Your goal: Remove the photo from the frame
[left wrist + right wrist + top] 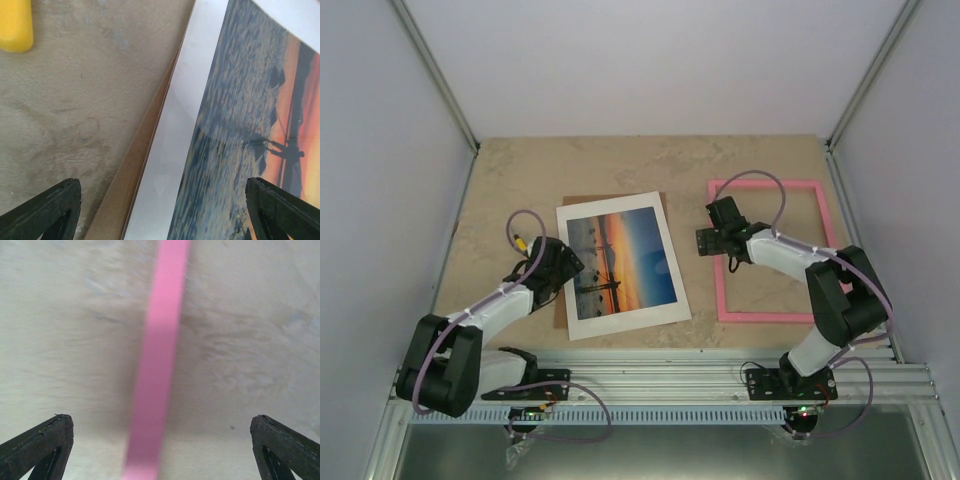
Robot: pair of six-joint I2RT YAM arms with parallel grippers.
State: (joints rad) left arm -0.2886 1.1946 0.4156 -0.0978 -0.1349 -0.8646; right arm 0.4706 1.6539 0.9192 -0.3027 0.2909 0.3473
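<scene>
The photo (235,130) is glossy paper, the backing board (125,195) matt, perhaps fibreboard, the table (75,115) matt and mottled.
</scene>
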